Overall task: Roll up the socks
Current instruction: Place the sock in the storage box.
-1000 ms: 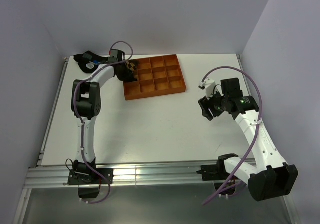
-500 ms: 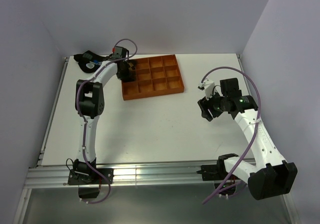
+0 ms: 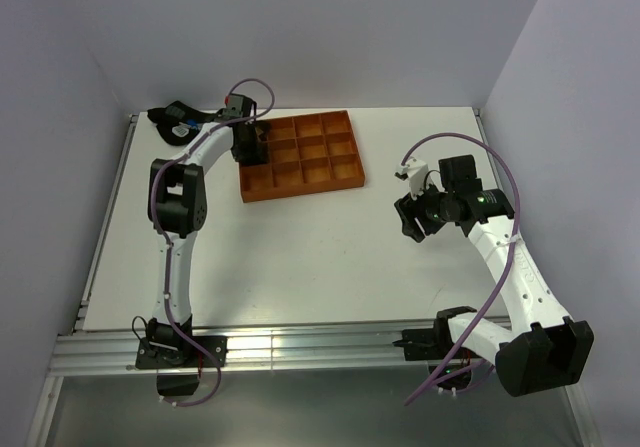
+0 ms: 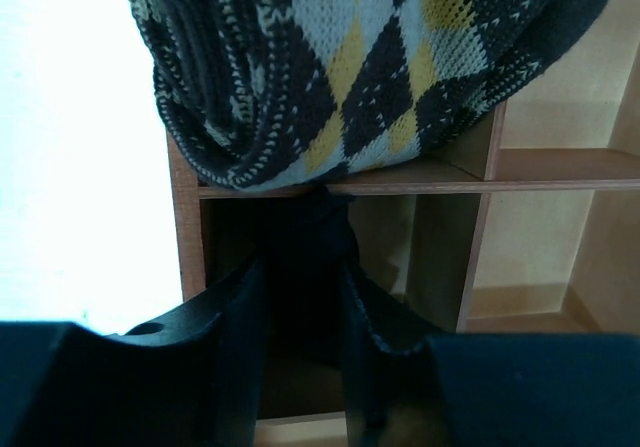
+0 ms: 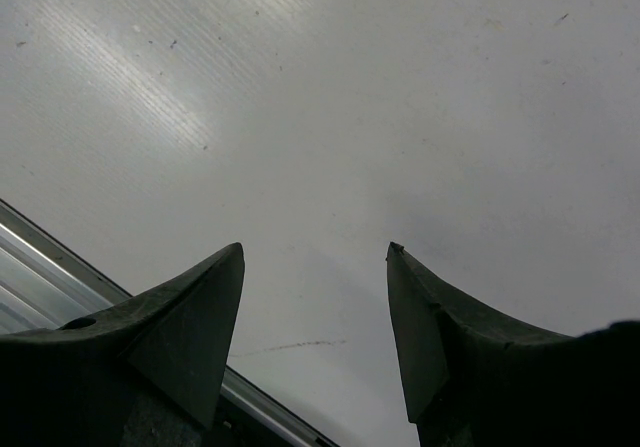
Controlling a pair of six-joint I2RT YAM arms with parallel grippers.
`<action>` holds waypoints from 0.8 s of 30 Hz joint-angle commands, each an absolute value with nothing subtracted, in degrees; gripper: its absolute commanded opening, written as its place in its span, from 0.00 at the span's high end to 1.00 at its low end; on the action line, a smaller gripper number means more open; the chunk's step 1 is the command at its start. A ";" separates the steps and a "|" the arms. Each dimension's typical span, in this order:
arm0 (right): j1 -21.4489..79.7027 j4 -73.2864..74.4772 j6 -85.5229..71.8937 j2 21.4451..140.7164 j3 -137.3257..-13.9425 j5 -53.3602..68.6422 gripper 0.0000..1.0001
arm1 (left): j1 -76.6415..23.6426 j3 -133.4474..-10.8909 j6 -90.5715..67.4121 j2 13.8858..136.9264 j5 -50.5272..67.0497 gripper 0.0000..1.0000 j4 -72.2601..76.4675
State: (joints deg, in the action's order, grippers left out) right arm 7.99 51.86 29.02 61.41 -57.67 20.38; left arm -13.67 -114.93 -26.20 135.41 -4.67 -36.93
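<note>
Our left gripper is opening around a dark tail of fabric that runs straight ahead of its fingertips into the rolled argyle sock. We cannot tell whether that tail is the sock's own or a second sock wound inside it. The roll, patterned in dark brown, grey and yellow diamonds, lies just beyond the fingertips. It rests across a divider of the orange compartment tray and bulges slightly over the tray's outer wall on the hand's left. Past that wall, further to the hand's left, is bare white table.

From above, the left gripper sits over the far left corner of the tray. A dark sock bundle with blue and white marks lies behind the hand, near the table's back corner.

Our right gripper hangs with its fingers spread apart and nothing between them. Only plain table shows ahead of the fingertips, and a strip of aluminium rail crosses below and to the left of the fingers. In the top view this right gripper is well apart from the tray and the sock.
</note>
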 commanded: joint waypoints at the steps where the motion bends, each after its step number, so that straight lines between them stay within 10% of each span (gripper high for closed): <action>1: 7.56 50.98 28.57 61.17 -57.30 20.48 0.34 | -12.83 -113.29 -25.49 133.42 -5.62 0.63 -40.43; 24: 7.56 50.36 28.83 61.17 -57.04 20.65 0.33 | -13.44 -116.11 -29.36 125.07 -6.07 0.41 -39.38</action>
